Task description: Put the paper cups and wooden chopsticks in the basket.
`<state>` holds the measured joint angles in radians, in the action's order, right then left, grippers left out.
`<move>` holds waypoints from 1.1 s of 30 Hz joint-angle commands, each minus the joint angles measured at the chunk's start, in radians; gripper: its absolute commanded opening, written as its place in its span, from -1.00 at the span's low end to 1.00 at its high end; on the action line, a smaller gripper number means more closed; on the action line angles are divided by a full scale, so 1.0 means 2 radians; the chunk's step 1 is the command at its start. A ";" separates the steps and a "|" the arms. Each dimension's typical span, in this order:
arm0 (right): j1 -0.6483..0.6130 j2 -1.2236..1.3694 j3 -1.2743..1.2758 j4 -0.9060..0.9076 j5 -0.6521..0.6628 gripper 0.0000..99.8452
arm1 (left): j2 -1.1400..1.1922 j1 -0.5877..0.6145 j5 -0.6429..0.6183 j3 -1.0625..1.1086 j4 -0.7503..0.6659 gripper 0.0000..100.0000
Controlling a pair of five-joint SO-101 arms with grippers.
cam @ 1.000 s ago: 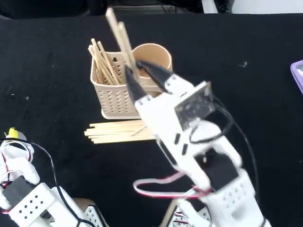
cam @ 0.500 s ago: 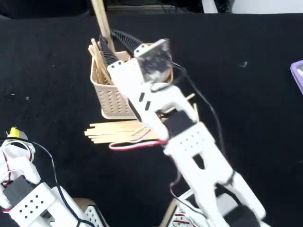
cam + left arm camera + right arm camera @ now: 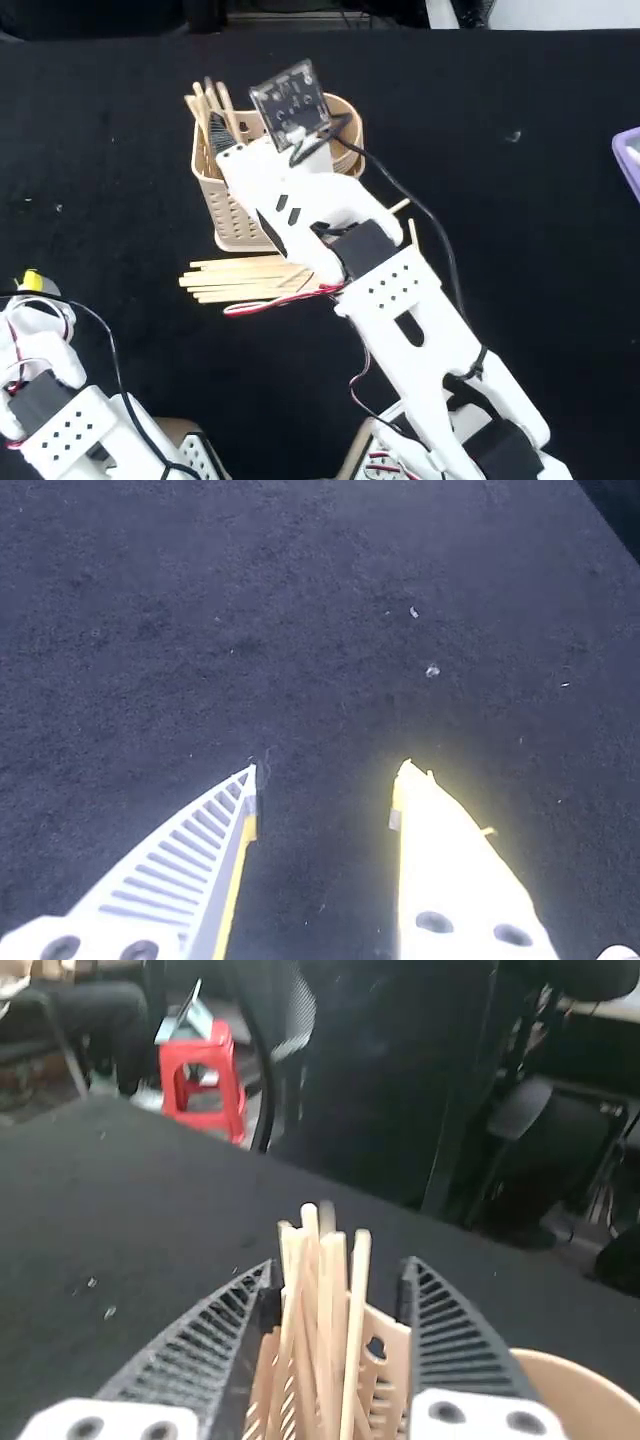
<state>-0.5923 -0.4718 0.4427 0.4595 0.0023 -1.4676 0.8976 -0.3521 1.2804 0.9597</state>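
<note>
In the high view my right arm [image 3: 400,300] reaches from the near edge of the surface [image 3: 520,250] up to the basket [image 3: 235,205], which stands toward the far left part of the surface, and the arm's tip sits over the basket's opening. A bundle of chopsticks [image 3: 205,105] stands upright in the basket. A paper cup [image 3: 347,135] is at the basket's right end; I cannot tell if it is inside or just beside. A pile of loose chopsticks [image 3: 245,278] lies flat just in front of the basket, running under the arm.

In the left wrist view the left hand [image 3: 328,768] is spread, with nothing between its fingers, above bare surface.

In the right wrist view the right hand [image 3: 338,1265] is spread around the bundle, with a gap showing on one side, so I judge the sticks loose, not pinched.

I read this as one batch being delivered. Next I'd lift straight up, clear of the stick tips, then go down for the loose pile
</note>
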 commanded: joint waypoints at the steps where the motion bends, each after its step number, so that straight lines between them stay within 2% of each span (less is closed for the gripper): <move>1: -0.011 -0.056 -0.069 0.077 -0.002 -0.58 | -0.001 -0.005 -0.002 -0.003 0.002 -0.55; 5: -0.006 -0.145 -0.089 0.173 0.001 -0.63 | -0.001 -0.005 -0.002 -0.003 0.002 -0.55; 7: 0.017 -0.201 -0.087 0.231 0.001 -0.68 | -0.001 -0.005 -0.002 -0.003 0.002 -0.55; 10: 0.070 -0.290 -0.086 0.327 0.002 -0.75 | -0.001 -0.005 -0.002 -0.003 0.002 -0.55; 13: 0.156 -0.380 -0.053 0.414 0.002 -0.74 | -0.001 -0.005 -0.002 -0.003 0.002 -0.55; 15: 0.209 -0.427 0.014 0.430 0.002 -0.71 | -0.001 -0.005 -0.002 -0.003 0.002 -0.55; 18: 0.263 -0.460 0.138 0.404 0.002 -0.63 | -0.001 -0.013 0.012 -0.006 0.002 -0.55; 21: 0.312 -0.442 0.238 0.351 0.002 -0.55 | 0.004 -0.061 0.081 -0.009 0.002 -0.55; 25: 0.340 -0.402 0.330 0.298 -0.004 -0.56 | 0.005 -0.149 0.195 -0.016 0.022 -0.55; 29: 0.357 -0.392 0.370 0.262 -0.004 -0.57 | 0.005 -0.214 0.292 -0.058 0.095 -0.55; 33: 0.358 -0.386 0.418 0.224 -0.004 -0.57 | 0.005 -0.254 0.434 -0.096 0.186 -0.55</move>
<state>0.1028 -1.2589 1.2359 0.9812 0.0023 -1.4599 0.4664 0.2616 1.2083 1.1868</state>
